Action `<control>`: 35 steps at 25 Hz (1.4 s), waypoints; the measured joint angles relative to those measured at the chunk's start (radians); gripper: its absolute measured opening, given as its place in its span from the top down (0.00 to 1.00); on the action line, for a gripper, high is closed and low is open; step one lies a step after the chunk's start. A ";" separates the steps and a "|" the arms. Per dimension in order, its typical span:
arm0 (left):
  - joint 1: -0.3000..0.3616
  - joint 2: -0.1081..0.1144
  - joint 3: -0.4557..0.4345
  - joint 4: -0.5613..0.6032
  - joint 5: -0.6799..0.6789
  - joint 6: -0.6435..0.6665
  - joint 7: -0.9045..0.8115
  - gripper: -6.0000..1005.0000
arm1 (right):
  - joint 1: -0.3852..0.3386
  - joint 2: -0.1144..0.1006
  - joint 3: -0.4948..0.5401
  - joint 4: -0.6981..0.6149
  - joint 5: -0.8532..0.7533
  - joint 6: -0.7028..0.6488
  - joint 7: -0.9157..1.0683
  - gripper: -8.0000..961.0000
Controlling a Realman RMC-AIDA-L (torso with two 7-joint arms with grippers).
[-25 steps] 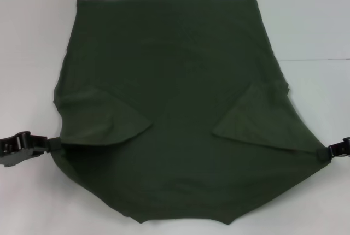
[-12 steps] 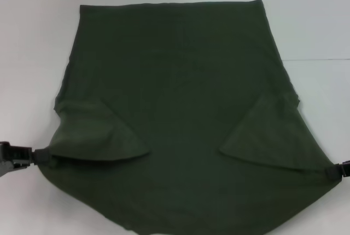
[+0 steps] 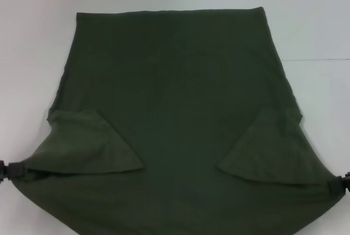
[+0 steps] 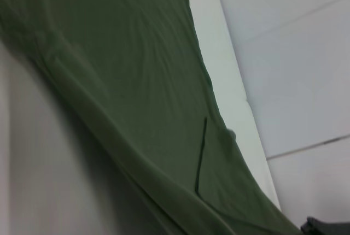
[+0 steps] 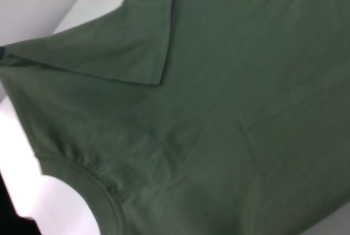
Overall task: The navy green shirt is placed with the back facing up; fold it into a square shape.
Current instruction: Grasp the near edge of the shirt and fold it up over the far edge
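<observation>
The navy green shirt [image 3: 175,109] lies back up on the white table, hem at the far side, both sleeves folded in over the body. My left gripper [image 3: 12,170] is shut on the shirt's near left shoulder corner at the picture's left edge. My right gripper [image 3: 336,184] is shut on the near right shoulder corner at the right edge. Both hold the near part lifted and stretched wide. The left wrist view shows the shirt [image 4: 120,82] hanging taut. The right wrist view shows the shirt [image 5: 219,109] with its collar and one folded sleeve.
The white table [image 3: 317,27] runs past the shirt on the far side and on both flanks. A seam in the table top [image 3: 317,59] runs off to the right. Floor shows beyond the table edge in the left wrist view [image 4: 295,65].
Both grippers have moved outward and toward me, almost out of the head view, and the whole shirt has slid toward me with them and spread wider.
</observation>
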 joint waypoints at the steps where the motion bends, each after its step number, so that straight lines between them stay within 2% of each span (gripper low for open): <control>1: 0.002 0.003 -0.012 -0.001 -0.001 0.001 -0.004 0.97 | 0.000 0.000 0.008 0.000 0.000 -0.002 -0.005 0.97; 5: -0.006 0.008 -0.068 -0.031 -0.019 -0.022 -0.010 0.97 | 0.007 -0.001 0.074 0.010 0.002 0.001 -0.017 0.97; 12: -0.063 0.011 -0.093 -0.162 -0.135 -0.216 -0.030 0.97 | 0.032 -0.001 0.253 0.013 0.055 0.053 0.009 0.97; 17: -0.122 0.005 -0.085 -0.239 -0.188 -0.373 0.004 0.97 | 0.034 0.006 0.269 0.019 0.162 0.151 0.049 0.97; 24: -0.173 0.000 -0.085 -0.359 -0.296 -0.606 0.112 0.97 | 0.043 0.019 0.262 0.083 0.275 0.325 0.047 0.97; 29: -0.207 -0.012 -0.086 -0.417 -0.343 -0.739 0.203 0.97 | 0.060 0.052 0.262 0.097 0.331 0.466 0.046 0.96; 35: -0.222 -0.049 -0.083 -0.427 -0.413 -0.894 0.285 0.97 | 0.099 0.089 0.261 0.119 0.365 0.605 0.038 0.96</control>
